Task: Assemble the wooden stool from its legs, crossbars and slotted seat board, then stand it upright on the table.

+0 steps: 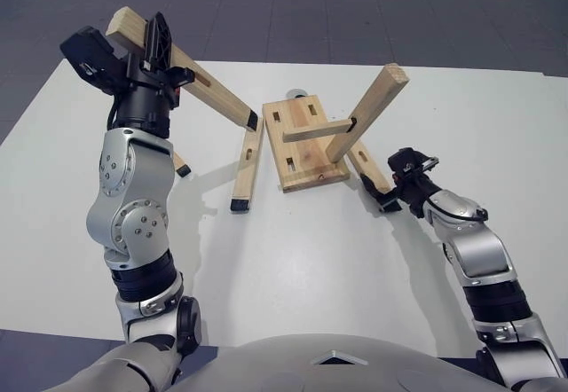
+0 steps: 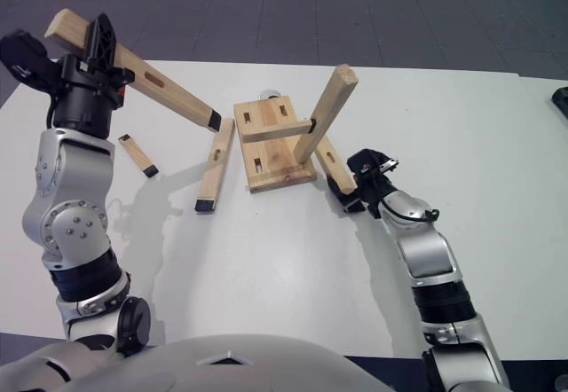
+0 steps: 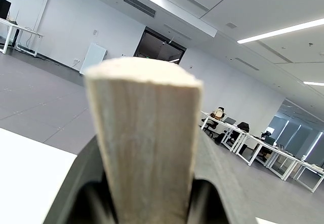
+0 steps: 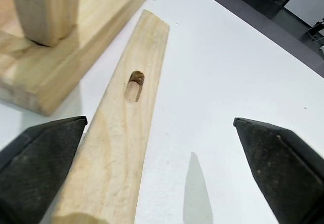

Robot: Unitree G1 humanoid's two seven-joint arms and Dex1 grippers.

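The left jaws are clamping one leg [image 1: 200,82] aloft; the right jaws are gaping around another leg [image 4: 121,133] lying on the worktop [image 1: 311,259] beside the seat board [image 1: 297,157]. Being off-centre, they are risking skidding it away.

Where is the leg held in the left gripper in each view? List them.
Left eye: leg upper left, in left gripper.
Right eye: upper left.
Left wrist: centre, end-on.
Right wrist: not in it.
Shared landmark: seat board, right of it in both eye views.
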